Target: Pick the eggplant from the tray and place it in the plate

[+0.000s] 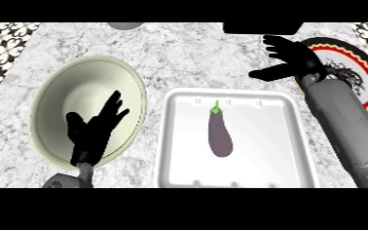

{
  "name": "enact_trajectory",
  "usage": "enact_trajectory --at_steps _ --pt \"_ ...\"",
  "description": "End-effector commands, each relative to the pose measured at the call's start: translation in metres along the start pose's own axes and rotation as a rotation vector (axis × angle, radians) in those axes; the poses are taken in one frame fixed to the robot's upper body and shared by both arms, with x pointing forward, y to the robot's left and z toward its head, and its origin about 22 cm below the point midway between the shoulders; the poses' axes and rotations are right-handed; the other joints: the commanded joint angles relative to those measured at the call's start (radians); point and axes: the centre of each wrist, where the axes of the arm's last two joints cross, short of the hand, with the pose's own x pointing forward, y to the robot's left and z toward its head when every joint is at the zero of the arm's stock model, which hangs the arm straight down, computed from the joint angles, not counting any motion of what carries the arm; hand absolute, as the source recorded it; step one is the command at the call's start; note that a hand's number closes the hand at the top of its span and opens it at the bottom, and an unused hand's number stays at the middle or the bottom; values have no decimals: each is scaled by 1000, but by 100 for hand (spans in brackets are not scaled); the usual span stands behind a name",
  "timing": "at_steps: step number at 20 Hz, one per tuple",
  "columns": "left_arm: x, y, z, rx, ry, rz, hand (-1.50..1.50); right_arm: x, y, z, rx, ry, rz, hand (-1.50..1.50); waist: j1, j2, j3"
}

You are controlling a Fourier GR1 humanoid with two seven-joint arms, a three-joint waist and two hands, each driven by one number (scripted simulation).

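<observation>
Right black hand (291,58), fingers spread and empty, hovers past the far right corner of the white rectangular tray (237,175) where the dark purple eggplant (220,135) lies lengthwise at centre, best grasped across its middle before reaching the pale green round plate (54,85).

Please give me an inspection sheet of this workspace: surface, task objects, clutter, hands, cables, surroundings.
Surface: marble counter, grey and white.
Job's things: eggplant lies in the white tray, stem away from the robot; pale green plate left of the tray, nothing on it.
Clutter: patterned plate at the right edge, partly hidden.
Hands: left hand open over the plate; right hand open, beyond the tray.
Cables: nothing seen.
Surroundings: dark object at the far edge.
</observation>
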Motion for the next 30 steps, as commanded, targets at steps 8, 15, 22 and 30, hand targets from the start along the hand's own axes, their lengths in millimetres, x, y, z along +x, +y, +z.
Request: enact_trajectory --at_steps 8,15,22,30 --pt "-20 1 1 24 92 10 0 73 8 -13 487 199 401 -150 -2 4 -7" --pt "-33 5 9 31 79 12 0 107 57 -19 608 271 544 -150 -18 -2 -7" --pt "-23 4 5 36 99 15 0 90 112 -16 641 302 599 -150 -33 -6 -7" --pt "-18 28 15 43 96 20 0 67 128 -19 714 391 592 -150 -31 -6 -7"
